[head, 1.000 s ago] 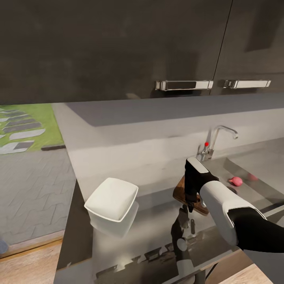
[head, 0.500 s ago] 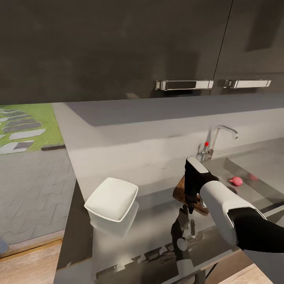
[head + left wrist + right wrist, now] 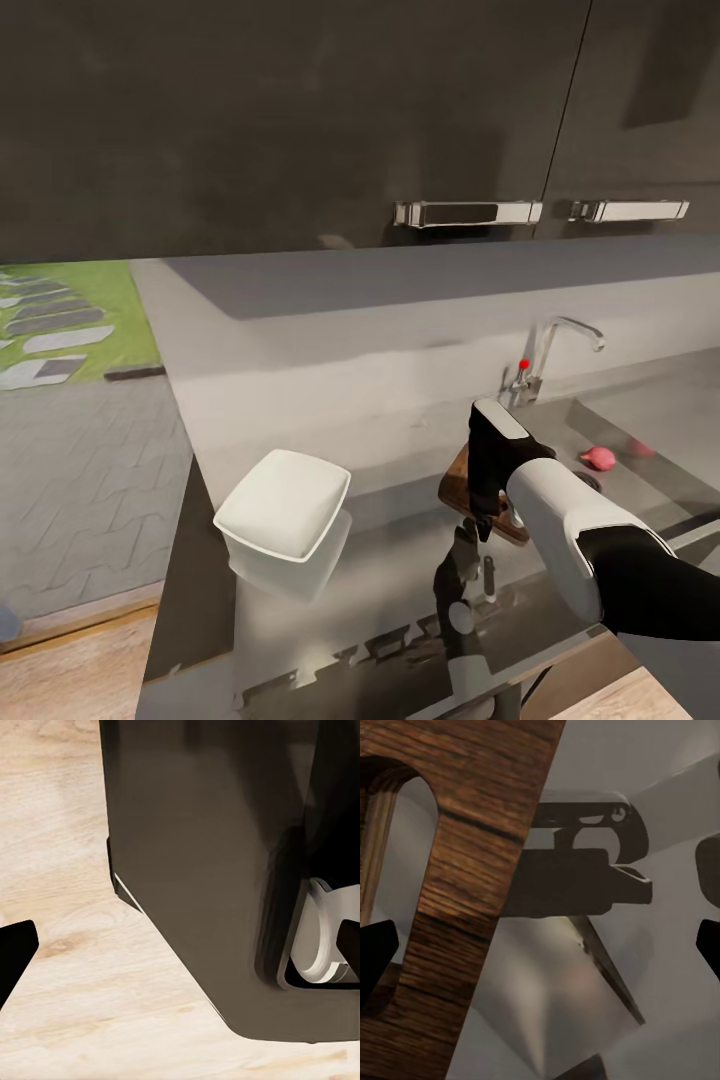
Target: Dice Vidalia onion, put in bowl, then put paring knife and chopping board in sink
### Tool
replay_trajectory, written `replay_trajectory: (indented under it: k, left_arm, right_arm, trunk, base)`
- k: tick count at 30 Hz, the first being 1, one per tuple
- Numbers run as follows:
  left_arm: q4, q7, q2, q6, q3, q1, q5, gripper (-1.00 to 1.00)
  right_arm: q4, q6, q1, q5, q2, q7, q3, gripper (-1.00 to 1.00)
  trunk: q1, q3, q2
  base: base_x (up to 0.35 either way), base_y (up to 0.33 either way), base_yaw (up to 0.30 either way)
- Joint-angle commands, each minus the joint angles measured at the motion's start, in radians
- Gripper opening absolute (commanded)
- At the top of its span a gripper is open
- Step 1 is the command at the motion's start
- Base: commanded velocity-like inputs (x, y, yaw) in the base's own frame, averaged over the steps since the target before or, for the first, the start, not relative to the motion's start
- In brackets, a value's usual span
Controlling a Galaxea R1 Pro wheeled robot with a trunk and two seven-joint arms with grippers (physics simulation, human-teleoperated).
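Nothing has moved since the earlier frames: my right arm hangs where it did, low and right of centre in the head view, and bowl, board and onion lie as before. My right gripper (image 3: pixel 487 520) points down at the near end of the chopping board (image 3: pixel 458 487), the board showing just left of my black wrist. From my right wrist camera the fingers (image 3: pixel 376 952) stand wide apart at the two edges of the frame, clamped on nothing, with the board's slot-shaped handle hole at the upper left (the glossy countertop (image 3: pixel 607 765) mirrors my own gripper beside it). My left gripper (image 3: pixel 180 945) is likewise spread, empty, over pale wood floor (image 3: pixel 60 840) and a dark corner of my own base. Left of centre sits the white bowl (image 3: pixel 283 503). Farther right, a pink Vidalia onion (image 3: pixel 598 458) lies in the sink (image 3: pixel 650 410), behind it the chrome tap (image 3: pixel 553 350).
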Motion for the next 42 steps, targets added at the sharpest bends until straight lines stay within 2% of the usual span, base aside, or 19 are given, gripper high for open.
replay_trajectory:
  k: [1,39,40,42]
  left_arm:
    - [-0.002,0.0,0.0,-0.001,0.0,0.001,0.001,1.0]
    - [-0.002,0.0,-0.001,-0.001,-0.001,0.001,0.001,1.0]
    - [-0.002,0.0,-0.001,-0.001,-0.001,0.001,0.001,1.0]
    - [-0.002,0.0,-0.001,-0.001,-0.001,0.001,0.001,1.0]
  right_arm:
    - [0.0,-0.007,-0.001,-0.007,-0.001,-0.001,0.008,1.0]
    - [0.0,-0.007,-0.001,-0.01,-0.001,0.002,0.008,1.0]
    - [-0.001,-0.006,-0.001,-0.01,-0.001,0.002,0.008,-1.0]
    - [0.0,-0.006,-0.001,-0.01,-0.001,0.003,0.008,-1.0]
  trunk:
    - [0.0,-0.001,-0.001]
    - [0.0,-0.013,-0.001]
    - [0.0,-0.013,-0.001]
    - [0.0,-0.013,-0.001]
  base:
    - [0.0,0.0,0.0]
    - [0.0,0.0,0.019]
    - [0.0,0.0,0.0]
    - [0.0,0.0,0.0]
